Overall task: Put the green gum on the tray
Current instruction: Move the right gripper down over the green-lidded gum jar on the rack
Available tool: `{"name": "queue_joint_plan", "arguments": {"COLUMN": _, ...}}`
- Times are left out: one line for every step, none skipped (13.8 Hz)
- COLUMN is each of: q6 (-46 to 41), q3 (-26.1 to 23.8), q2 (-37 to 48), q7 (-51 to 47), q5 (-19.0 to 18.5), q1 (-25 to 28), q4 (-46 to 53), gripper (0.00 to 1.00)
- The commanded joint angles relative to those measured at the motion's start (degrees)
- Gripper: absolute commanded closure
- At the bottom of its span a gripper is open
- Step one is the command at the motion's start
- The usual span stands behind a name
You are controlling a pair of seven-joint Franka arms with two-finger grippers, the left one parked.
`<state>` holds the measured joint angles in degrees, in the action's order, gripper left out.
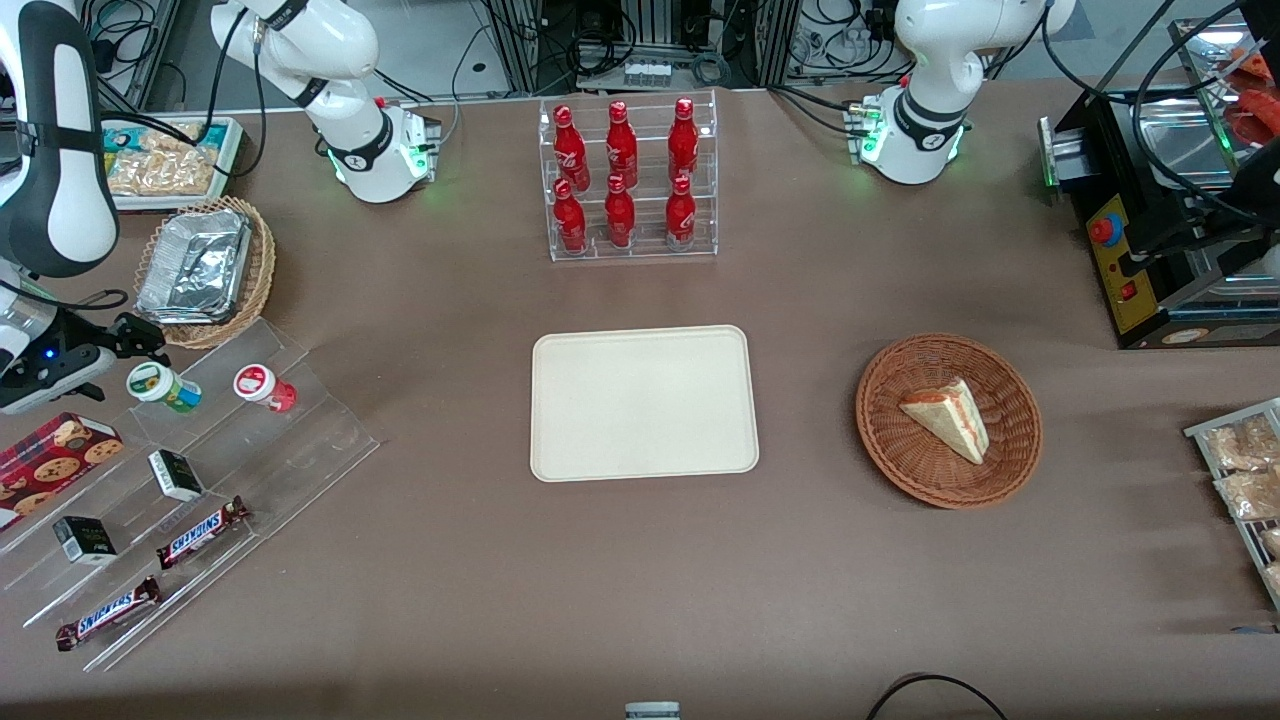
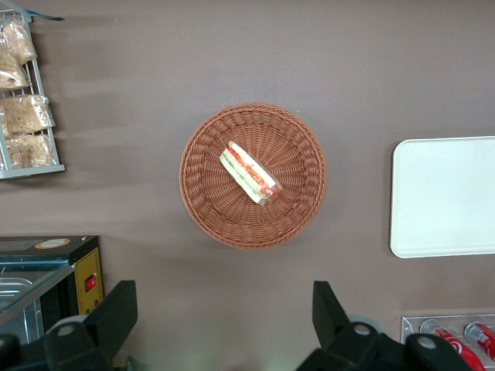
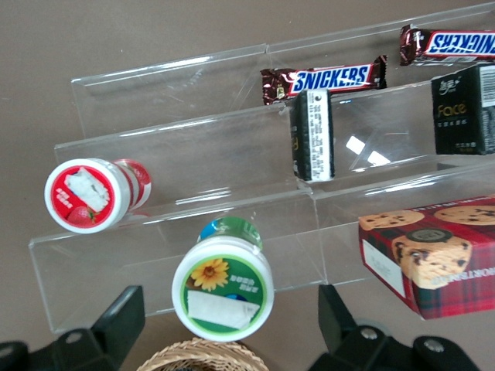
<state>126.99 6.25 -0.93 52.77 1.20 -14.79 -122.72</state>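
Green gum [image 1: 163,388] lying on the top step of a clear acrylic display stand [image 1: 290,440] at the working arm's end of the table, white lid [image 3: 223,288] with sunflower label facing the wrist camera. Just beside it on the next step down, apart, a red gum canister [image 1: 265,387]. On lower steps, nearer the front camera: two small black boxes [image 1: 176,475], two Snickers bars [image 1: 202,532], a red cookie box [image 1: 52,456]. Right gripper [image 1: 128,340] poised well above the green gum, fingers [image 3: 116,317] spread wide, touching nothing. Cream tray [image 1: 643,403] bare at table centre, well apart from the stand. Wicker basket [image 1: 255,270] with foil pans beside the stand.
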Motion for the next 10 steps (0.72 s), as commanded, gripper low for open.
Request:
{"name": "queue_joint_plan", "arguments": {"q6": 1.9, "q3": -0.1, "q2": 0.4, "q7": 1.3, "q5": 2.1, "q1": -0.2, "q4": -1.4, "gripper": 0.0}}
{"name": "queue_joint_plan", "arguments": {"q6": 1.9, "q3": -0.2, "q2": 0.2, "q7": 1.2, "q5": 2.1, "q1": -0.1, "q4": -1.4, "gripper": 0.0}}
{"name": "queue_joint_plan", "arguments": {"q6": 2.3, "q3": -0.2, "q2": -0.2, "q7": 1.2, "q5": 2.3, "q1": 0.1, "q4": -1.4, "gripper": 0.0}}
{"name": "queue_joint_plan", "arguments": {"q6": 3.2, "q3": -0.2, "q2": -1.2, "q7": 1.2, "q5": 2.9, "q1": 0.1, "q4": -1.3, "gripper": 0.0}}
{"name": "queue_joint_plan", "arguments": {"q6": 3.9, "q3": -0.2, "q2": -1.5, "q7": 1.2, "q5": 3.0, "q1": 0.2, "q4": -1.3, "gripper": 0.0}}
{"name": "queue_joint_plan", "arguments": {"q6": 4.0, "q3": -0.2, "q2": -1.5, "q7": 1.2, "q5": 3.0, "q1": 0.3, "q4": -1.2, "gripper": 0.01}}
{"name": "queue_joint_plan", "arguments": {"q6": 4.0, "q3": -0.3, "q2": -1.5, "q7": 1.2, "q5": 3.0, "q1": 0.4, "q4": -1.3, "gripper": 0.01}}
{"name": "queue_joint_plan", "arguments": {"q6": 4.1, "q3": -0.3, "q2": -1.6, "q7": 1.2, "q5": 3.0, "q1": 0.4, "q4": -1.3, "gripper": 0.01}}
{"name": "queue_joint_plan", "arguments": {"q6": 4.4, "q3": -0.3, "q2": -1.7, "q7": 1.2, "q5": 2.9, "q1": 0.4, "q4": -1.3, "gripper": 0.03}}
{"name": "queue_joint_plan", "arguments": {"q6": 4.4, "q3": -0.3, "q2": -1.9, "q7": 1.2, "q5": 2.9, "q1": 0.4, "q4": -1.3, "gripper": 0.15}}
